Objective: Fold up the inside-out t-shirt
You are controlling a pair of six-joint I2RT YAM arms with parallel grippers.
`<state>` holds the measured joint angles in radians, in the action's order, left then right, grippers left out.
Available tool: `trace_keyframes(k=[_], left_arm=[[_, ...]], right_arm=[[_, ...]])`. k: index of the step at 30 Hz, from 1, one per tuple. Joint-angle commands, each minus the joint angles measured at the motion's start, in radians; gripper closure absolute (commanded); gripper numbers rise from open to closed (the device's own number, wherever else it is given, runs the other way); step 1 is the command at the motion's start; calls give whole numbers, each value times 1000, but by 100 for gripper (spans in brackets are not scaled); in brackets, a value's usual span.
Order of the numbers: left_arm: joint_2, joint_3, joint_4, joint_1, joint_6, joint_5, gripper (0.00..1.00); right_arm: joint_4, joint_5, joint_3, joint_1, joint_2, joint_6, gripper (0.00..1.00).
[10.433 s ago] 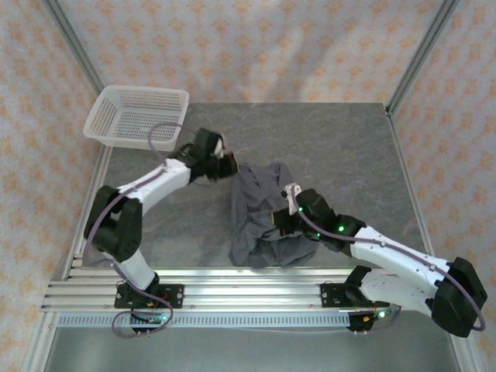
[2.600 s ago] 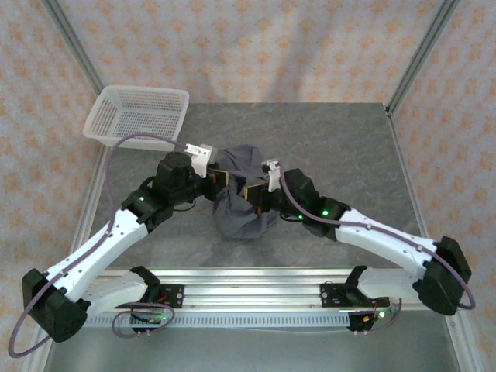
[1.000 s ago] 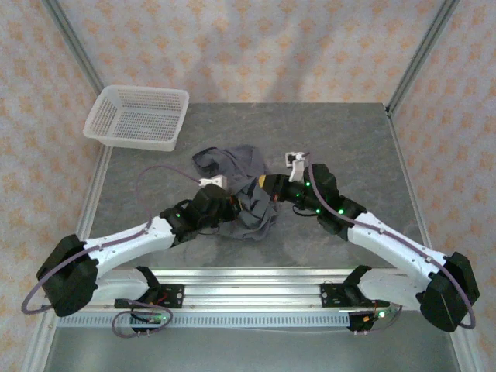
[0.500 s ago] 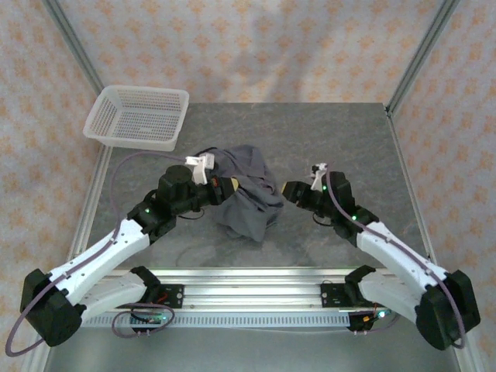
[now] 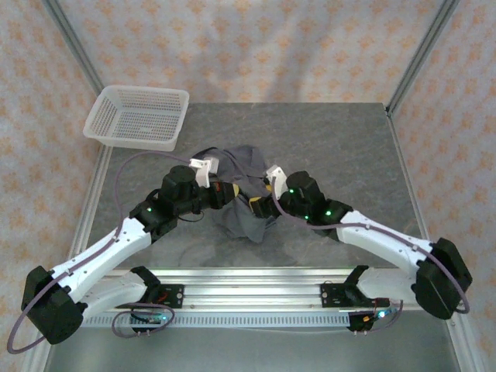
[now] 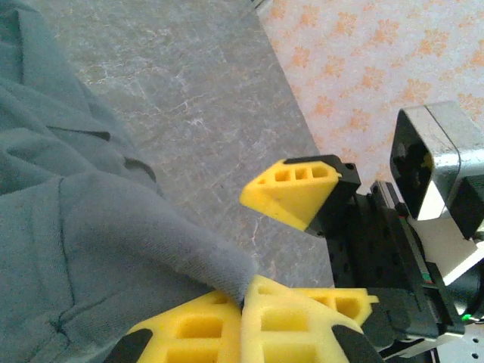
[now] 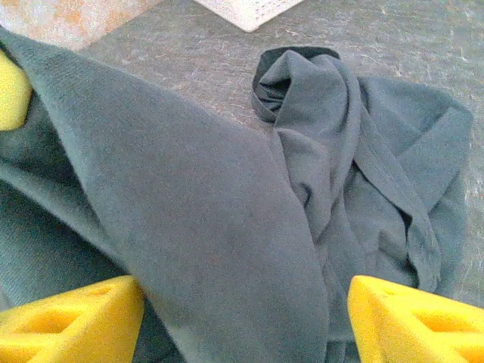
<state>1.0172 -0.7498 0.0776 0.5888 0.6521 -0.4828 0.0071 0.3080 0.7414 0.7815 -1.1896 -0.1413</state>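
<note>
Dark slate-grey short-sleeved cloth t-shirt (image 5: 242, 219): crumpled heap, mid grey stone-look tabletop (image 5: 333, 147), well clear of the white plastic mesh basket (image 5: 139, 116)

Left gripper (image 6: 243, 302): yellow pads pinched together on a thin bit of cloth at the heap's left edge

Right gripper (image 7: 246, 287): jaws spread wide, a ridge of cloth lying between them, no clamp made

Key relation: heap sits directly between the two grippers, both touching it; the grippers are close to each other across the fold. Heap's long axis runs roughly far-to-near, with a twisted rope of cloth trailing toward the basket. Collar versus hem: cannot tell

Judgement: right needs to close before any spreading
</note>
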Motion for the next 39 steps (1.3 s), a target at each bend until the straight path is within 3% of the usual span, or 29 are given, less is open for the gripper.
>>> trace_keyframes(k=[1, 5, 6, 10, 12, 13, 15, 18, 21, 25, 30, 34, 36, 39], left_arm=[[-28, -8, 17, -3, -23, 12, 100], [-39, -27, 123, -3, -49, 126, 100], [-34, -39, 174, -6, -71, 180, 100], [105, -27, 145, -21, -261, 345, 100], [227, -47, 86, -41, -317, 330, 100], [275, -59, 60, -43, -328, 330, 95], [325, -56, -8, -44, -335, 328, 78], [332, -51, -19, -58, -343, 363, 67], [243, -37, 30, -70, -355, 399, 59], [85, -18, 171, -70, -360, 488, 39], [-45, -2, 261, -49, -347, 439, 37], [-120, 4, 217, 70, -354, 411, 38], [-132, 3, 200, 112, -360, 424, 39], [-130, 3, 243, 104, -376, 512, 40]], right_arm=[[33, 13, 44, 5, -58, -87, 37], [-31, 116, 104, -2, -65, -14, 96], [-45, 171, 114, -8, -50, 26, 100], [-40, 526, 142, -71, -3, 287, 100], [44, 631, 131, -103, 2, 428, 100], [84, 651, 124, -117, 28, 485, 100], [124, 652, 112, -147, 46, 546, 100], [161, 621, 96, -189, 53, 620, 100], [152, 564, 95, -213, 32, 659, 100], [179, 546, 104, -223, -22, 693, 100], [170, 558, 134, -225, -79, 704, 100], [143, 543, 148, -225, -96, 697, 100], [142, 529, 147, -227, -93, 700, 100], [151, 514, 145, -231, -93, 728, 100]])
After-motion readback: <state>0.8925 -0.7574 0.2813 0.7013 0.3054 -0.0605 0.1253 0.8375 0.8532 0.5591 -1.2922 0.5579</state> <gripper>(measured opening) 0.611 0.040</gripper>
